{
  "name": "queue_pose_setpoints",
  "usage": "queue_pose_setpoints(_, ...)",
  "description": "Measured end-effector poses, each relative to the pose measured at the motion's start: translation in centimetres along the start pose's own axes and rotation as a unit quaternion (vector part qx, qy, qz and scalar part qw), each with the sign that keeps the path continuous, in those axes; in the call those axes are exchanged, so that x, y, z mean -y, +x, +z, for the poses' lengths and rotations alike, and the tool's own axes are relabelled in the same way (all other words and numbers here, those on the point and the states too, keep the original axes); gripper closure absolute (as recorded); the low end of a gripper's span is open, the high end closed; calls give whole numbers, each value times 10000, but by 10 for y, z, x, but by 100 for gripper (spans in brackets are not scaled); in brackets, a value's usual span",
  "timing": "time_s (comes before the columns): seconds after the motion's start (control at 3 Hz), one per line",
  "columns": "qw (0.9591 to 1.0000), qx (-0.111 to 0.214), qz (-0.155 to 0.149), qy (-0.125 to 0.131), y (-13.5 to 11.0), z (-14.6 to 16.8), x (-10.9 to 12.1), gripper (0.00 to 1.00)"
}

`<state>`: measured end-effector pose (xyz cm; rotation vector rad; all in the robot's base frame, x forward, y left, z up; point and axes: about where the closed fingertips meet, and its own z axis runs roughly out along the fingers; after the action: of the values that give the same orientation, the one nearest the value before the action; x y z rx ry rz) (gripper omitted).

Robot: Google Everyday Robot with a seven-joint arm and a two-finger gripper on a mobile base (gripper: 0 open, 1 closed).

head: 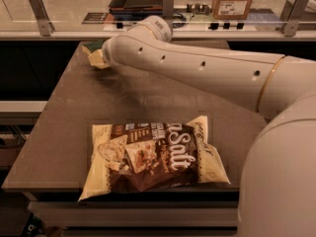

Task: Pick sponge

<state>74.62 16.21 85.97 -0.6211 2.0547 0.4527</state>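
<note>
The sponge (95,58) is at the far left of the table, pale yellow foam with a bit of dark green top showing. It is partly covered by my arm. My gripper (105,57) is at the end of the long white arm (197,68), right at the sponge's right side, and the arm's last link hides it. I cannot tell whether it touches the sponge.
A big brown and cream chip bag (155,157) lies at the front of the grey table (64,127). A rail with metal posts (39,6), a dark tray and a cardboard box (233,0) stand behind the table. My white base fills the right side.
</note>
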Motion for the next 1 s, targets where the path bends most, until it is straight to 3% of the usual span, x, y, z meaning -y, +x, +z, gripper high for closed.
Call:
queue_pose_setpoints(0.33, 9991, 127, 211, -355, -19, -23, 10, 100)
queue_pose_setpoints(1.0, 9959, 587, -244, -643, -49, -65, 35, 100)
